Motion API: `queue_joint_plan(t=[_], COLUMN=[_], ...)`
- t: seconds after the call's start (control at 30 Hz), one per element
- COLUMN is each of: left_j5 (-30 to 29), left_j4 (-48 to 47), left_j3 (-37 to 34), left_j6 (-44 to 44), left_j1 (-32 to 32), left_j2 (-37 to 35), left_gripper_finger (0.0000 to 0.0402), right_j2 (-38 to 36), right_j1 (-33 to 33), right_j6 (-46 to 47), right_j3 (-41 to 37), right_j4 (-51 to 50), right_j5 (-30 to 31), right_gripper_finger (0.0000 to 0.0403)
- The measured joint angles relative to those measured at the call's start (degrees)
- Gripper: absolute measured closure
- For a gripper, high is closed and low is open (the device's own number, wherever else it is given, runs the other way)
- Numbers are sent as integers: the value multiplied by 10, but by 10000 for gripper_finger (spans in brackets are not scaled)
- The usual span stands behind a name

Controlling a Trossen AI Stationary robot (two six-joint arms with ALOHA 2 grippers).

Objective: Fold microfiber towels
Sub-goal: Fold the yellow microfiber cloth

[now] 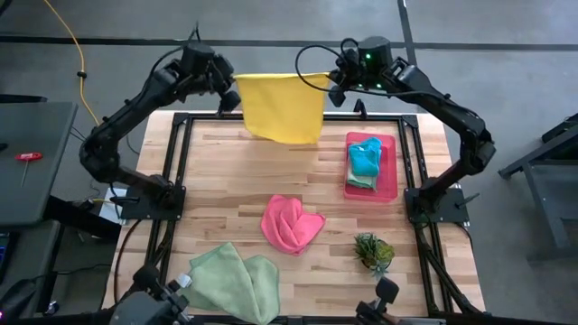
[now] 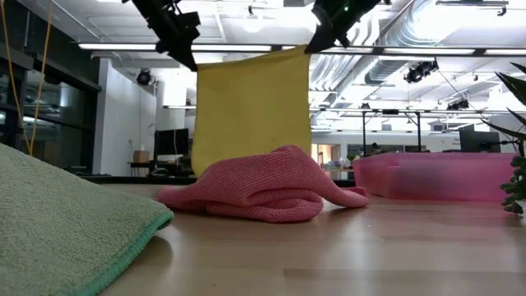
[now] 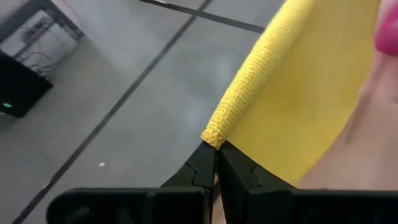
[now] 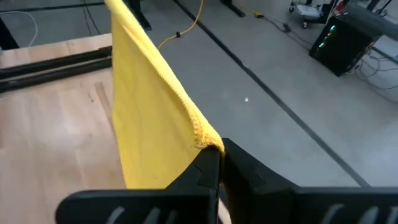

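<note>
Yellow microfiber towel (image 1: 283, 108) held spread in the air above the far edge of the table (image 1: 226, 171), top edge stretched between two pinched corners. Left gripper (image 1: 231, 96) clenched on one upper corner, seen pinched in the left wrist view (image 3: 213, 138); right gripper (image 1: 333, 86) clamped on the other upper corner (image 4: 205, 140). Lower edge hanging free, seen in the low view behind the crumpled pink towel (image 2: 263, 196), apparently clear of the wood.

Other cloths waiting: pink towel mid-table (image 1: 291, 223), a pale green towel (image 1: 237, 282) loosely heaped at the near edge, a teal towel (image 1: 366, 161) lying in the pink tray (image 1: 390, 185) on the right. Small green plant (image 1: 373, 251) near the tray's front, well apart from the yellow cloth.

Probably the laying-down step of a fold. To do well:
- Keep both corners level and the top edge taut, so no sag forms in the middle.
- Lower both arms together and let the free edge meet bare wood first, then draw the cloth flat.
- Pick the open stretch behind the pink towel, clear of the tray.
- Hold the pinch until the cloth lies flat; early release would probably drop it in a heap.
- Watch for a corner slipping: the grip looks thin.
</note>
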Motion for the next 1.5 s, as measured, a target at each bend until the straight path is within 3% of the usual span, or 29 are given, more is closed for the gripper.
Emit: queue_joint_plan(t=[0.27,0.57,0.9,1.27,1.5], left_j5=[-45,12,22,45,79], left_j4=[1,-143,-157,-111,-37], left_j3=[58,52,-159,-345,-441], left_j6=[49,-28,-130,-307,-451], left_j1=[9,-11,-127,-246,-336], left_j2=[10,-17,-84,-186,-195], left_gripper_finger=[401,401,401,401,401], right_j2=[5,4,5,5,5], right_j1=[-9,21,104,230,299], right_j6=[-6,11,47,174,278], right_j3=[0,0,-26,-228,-304], right_j4=[37,-30,-91,-10,43], right_j5=[-7,-54,-34,-19,-20], right_gripper_finger=[403,403,403,403,403])
